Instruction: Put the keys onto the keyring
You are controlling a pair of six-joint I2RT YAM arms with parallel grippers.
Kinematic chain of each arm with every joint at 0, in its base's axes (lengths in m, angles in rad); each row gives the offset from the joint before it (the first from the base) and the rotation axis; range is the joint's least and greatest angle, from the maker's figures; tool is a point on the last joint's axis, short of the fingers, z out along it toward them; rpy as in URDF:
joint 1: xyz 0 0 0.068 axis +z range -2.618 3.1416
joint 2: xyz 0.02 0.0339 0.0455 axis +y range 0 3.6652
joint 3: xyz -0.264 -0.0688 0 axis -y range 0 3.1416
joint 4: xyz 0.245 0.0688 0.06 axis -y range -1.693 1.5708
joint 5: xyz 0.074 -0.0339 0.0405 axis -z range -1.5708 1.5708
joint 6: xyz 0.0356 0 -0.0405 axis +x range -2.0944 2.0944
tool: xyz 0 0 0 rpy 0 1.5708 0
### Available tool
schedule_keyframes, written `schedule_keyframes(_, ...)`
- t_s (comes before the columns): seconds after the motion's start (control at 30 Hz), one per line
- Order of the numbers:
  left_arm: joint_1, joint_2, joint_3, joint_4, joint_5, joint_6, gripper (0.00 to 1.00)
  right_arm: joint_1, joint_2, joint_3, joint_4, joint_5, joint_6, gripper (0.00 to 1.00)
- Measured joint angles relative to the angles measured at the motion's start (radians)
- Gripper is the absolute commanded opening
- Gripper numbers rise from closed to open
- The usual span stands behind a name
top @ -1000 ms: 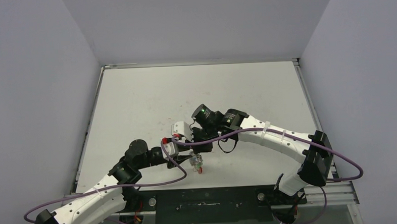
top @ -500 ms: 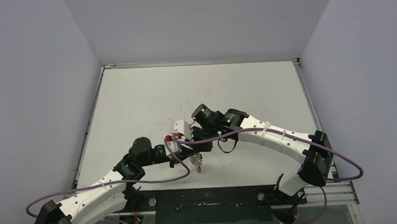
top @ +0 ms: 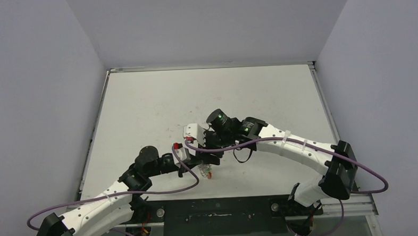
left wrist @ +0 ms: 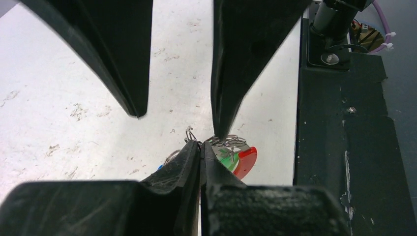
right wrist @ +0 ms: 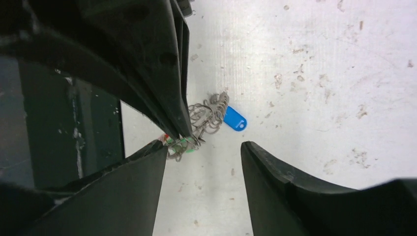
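Here's the risk, and it starts closest to us. The left fingers (left wrist: 182,167) have only a thin strand of the keyring (right wrist: 206,117) pinched at their very tips. Any tug could let the springy coil slip free and snap back, or stretch the loop out of shape. Pulled by that one strand, the keyring may swing and shed the green key (left wrist: 227,160) sitting against the red one. Whether that key is threaded on, we cannot tell. The blue key (right wrist: 234,119) hangs in the air touching the keyring's far side, and a dragged coil could shove it away.

Now the fingers. The left ones are pressed fully together on that strand of coil. Beyond the keyring, the right fingers (right wrist: 275,172) stand partly apart, holding nothing, with one tip seemingly brushing the coil.
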Motion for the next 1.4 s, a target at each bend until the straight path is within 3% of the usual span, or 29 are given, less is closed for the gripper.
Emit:
schedule_keyframes(0.13,0.0,-0.035,-0.031,0.024,-0.023,-0.02,0.0,-0.038,-0.105,-0.125,0.121,-0.01,0.006,0.66)
schedule_keyframes(0.33,0.0,-0.065,-0.073,0.082,-0.033,-0.039,0.0,-0.095,-0.289,-0.346,0.364,-0.111,-0.023,0.61)
schedule_keyframes(0.5,-0.001,-0.073,-0.091,0.124,-0.031,-0.048,0.0,-0.126,-0.338,-0.493,0.555,-0.22,-0.041,0.53)
schedule_keyframes(0.7,-0.002,-0.076,-0.091,0.166,-0.014,-0.054,0.0,-0.173,-0.325,-0.552,0.698,-0.334,-0.054,0.35)
schedule_keyframes(1.03,-0.002,-0.076,-0.092,0.192,0.015,-0.054,0.0,-0.18,-0.26,-0.552,0.764,-0.446,-0.074,0.34)
schedule_keyframes(1.1,-0.002,-0.076,-0.092,0.192,0.018,-0.054,0.0,-0.18,-0.251,-0.552,0.765,-0.465,-0.079,0.27)
schedule_keyframes(1.23,-0.002,-0.076,-0.092,0.193,0.022,-0.054,0.0,-0.181,-0.227,-0.543,0.742,-0.495,-0.106,0.02)
schedule_keyframes(1.4,-0.001,-0.076,-0.093,0.192,0.024,-0.054,0.0,-0.183,-0.211,-0.524,0.696,-0.514,-0.131,0.0)
